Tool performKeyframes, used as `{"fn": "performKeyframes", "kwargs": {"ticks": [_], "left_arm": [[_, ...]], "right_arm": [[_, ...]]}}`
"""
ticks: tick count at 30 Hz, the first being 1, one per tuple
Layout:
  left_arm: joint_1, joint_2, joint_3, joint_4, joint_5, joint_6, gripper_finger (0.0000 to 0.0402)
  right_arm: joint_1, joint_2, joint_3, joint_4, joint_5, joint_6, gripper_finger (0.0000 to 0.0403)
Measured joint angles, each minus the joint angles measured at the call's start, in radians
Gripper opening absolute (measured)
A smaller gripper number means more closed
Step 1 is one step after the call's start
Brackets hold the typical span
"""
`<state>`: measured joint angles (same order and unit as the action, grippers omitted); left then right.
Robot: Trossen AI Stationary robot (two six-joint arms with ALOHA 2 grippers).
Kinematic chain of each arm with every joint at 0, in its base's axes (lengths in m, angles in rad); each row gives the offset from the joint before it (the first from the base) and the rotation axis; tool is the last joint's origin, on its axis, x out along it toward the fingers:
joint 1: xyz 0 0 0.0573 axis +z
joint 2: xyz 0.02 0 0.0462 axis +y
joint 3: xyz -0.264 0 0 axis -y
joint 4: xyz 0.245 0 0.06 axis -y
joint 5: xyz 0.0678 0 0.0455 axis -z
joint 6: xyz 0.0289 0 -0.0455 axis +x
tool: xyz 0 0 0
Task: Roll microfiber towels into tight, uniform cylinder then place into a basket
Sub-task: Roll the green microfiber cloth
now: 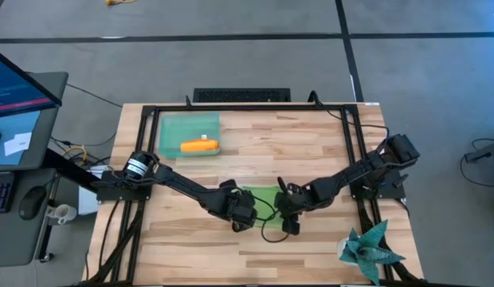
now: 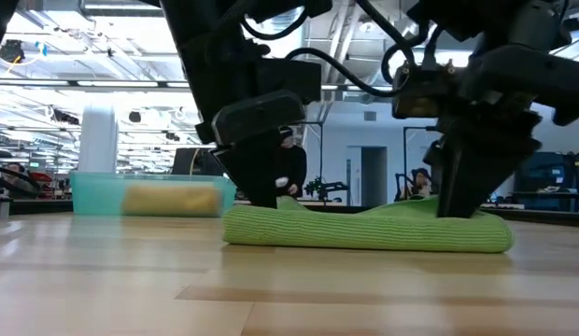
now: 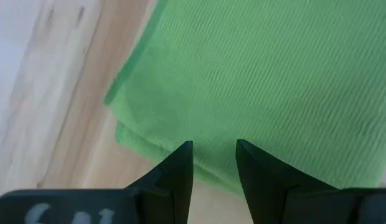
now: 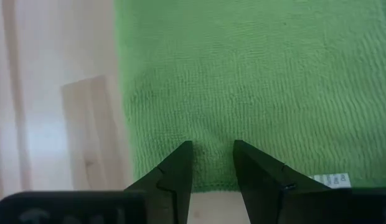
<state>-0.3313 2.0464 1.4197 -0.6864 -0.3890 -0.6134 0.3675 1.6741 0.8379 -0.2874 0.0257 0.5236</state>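
The lime green towel [image 1: 263, 197] lies on the table's middle as a thick, low bundle [image 2: 364, 229]. My left gripper [image 1: 244, 215] stands over its near left end and is part open. My right gripper [image 1: 289, 220] stands over its near right end and is shut on it. The orange towel [image 1: 199, 146] lies rolled up inside the teal basket [image 1: 171, 127] at the far left. Both also show in the low view, the orange towel [image 2: 173, 198] inside the basket [image 2: 93, 191]. My left gripper [image 3: 213, 146] stands part open over the green towel's near edge [image 3: 211, 158], close to the towel's left corner, where layers lie folded one on another [image 3: 143, 140]. The fingers point down from above. The towel rests on the table. My right gripper [image 4: 213, 146] pinches the towel's near edge [image 4: 213, 165] between its two fingers, beside the white label [image 4: 333, 180] and toward the towel's right end. The fingers point down from above. The cloth lies flat on the table beyond them.
A spiky teal star-shaped object [image 1: 370, 249] sits at the near right corner. Black frame rails [image 1: 247, 108] run around the table. Bare wood lies near the front edge and at the far right. People show in the room beyond the table [image 2: 291, 173].
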Motion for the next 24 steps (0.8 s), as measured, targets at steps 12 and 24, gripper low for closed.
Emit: {"fn": "performKeyframes", "kwargs": {"ticks": [12, 24], "left_arm": [[0.0, 0.0, 0.0, -0.005, 0.028, -0.001, 0.0114], [0.0, 0.0, 0.0, -0.008, 0.028, 0.032, 0.0114]], "right_arm": [[-0.017, 0.002, 0.0, -0.027, -0.002, 0.059, 0.0138], [-0.021, 0.056, 0.004, -0.018, -0.072, 0.004, 0.0138]]}}
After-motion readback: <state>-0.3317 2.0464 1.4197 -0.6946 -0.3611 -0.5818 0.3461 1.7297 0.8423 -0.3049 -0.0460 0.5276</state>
